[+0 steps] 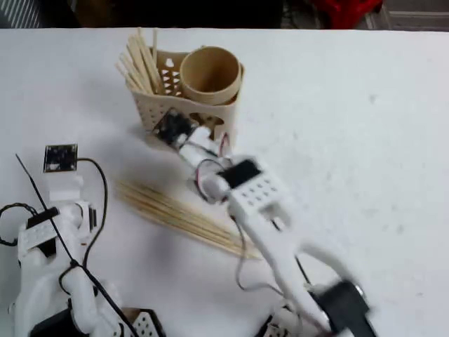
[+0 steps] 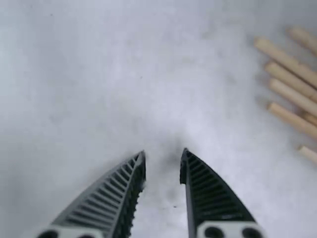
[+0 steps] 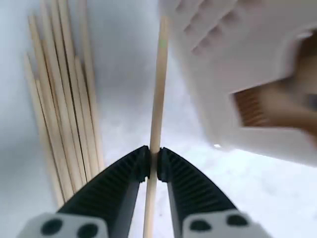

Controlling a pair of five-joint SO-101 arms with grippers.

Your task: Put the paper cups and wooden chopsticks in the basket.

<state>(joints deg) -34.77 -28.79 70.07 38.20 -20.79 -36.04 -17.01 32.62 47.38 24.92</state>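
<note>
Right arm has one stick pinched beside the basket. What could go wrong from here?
The right hand pinches the chopstick at one narrow spot, so it may pivot or slip.
Its tip looks close to the basket wall and could snag there.
The cup crowds the basket opening.

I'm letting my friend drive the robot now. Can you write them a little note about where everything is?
Left gripper: open, low over the table, beside the chopstick pile.
Right gripper: shut on one chopstick, next to the basket.
Done: paper cups and a bunch of chopsticks are in the basket.
Left: drop in the held chopstick, then move the pile.
</note>
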